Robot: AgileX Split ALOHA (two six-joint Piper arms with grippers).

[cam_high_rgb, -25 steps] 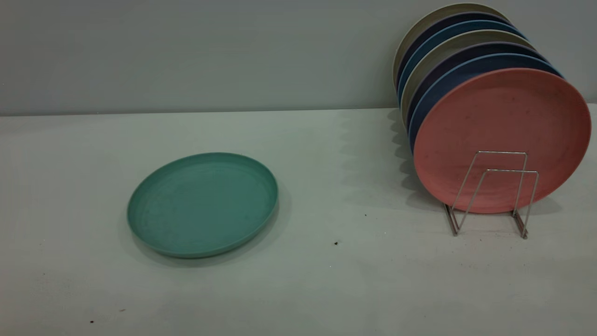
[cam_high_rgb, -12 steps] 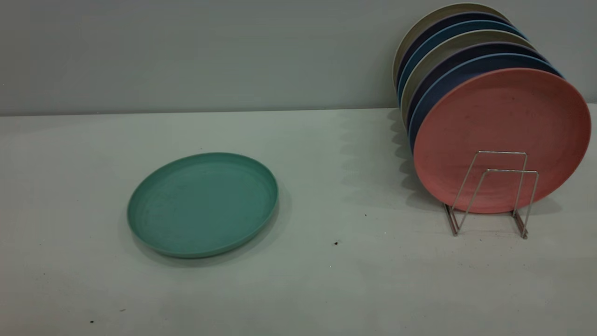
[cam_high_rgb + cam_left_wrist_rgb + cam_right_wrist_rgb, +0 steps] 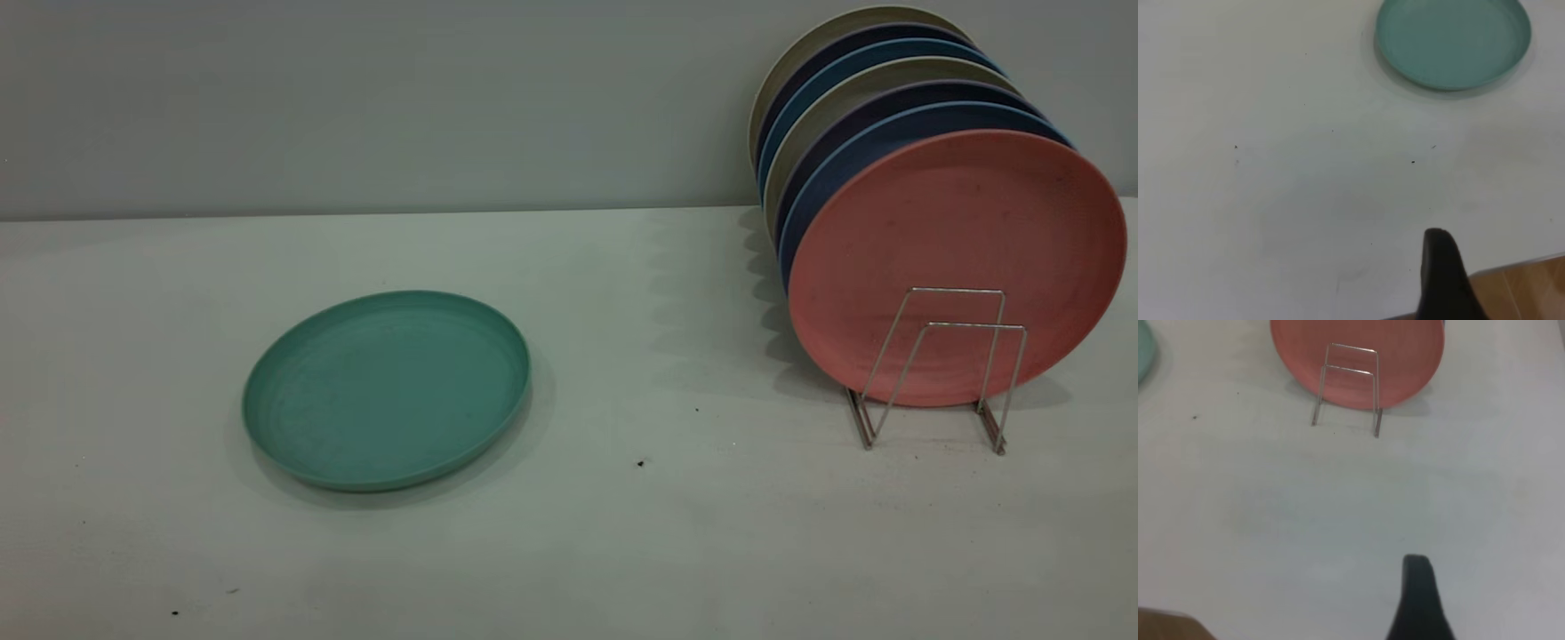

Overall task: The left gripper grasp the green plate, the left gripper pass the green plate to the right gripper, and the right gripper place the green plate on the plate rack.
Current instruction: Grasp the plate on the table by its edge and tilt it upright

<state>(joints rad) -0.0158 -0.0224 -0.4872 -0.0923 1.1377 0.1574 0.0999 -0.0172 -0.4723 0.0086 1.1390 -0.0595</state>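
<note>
1. We see a pale table (image 3: 622, 551) running the whole width of the exterior view; its top is matte and carries a few dark specks, one of them (image 3: 640, 463) near the middle.
2. We see a plain grey wall (image 3: 373, 98) behind the table; it meets the tabletop along a straight line.
3. At the right we see a pink plate (image 3: 956, 231) standing on edge, foremost in a row of upright plates; its flat side faces us.
4. Behind it we see dark blue plates (image 3: 876, 138) and beige plates (image 3: 831, 36), packed closely; only their rims show.
5. In the left wrist view we see a strip of wooden floor (image 3: 1531, 290) past the table's edge.
</note>
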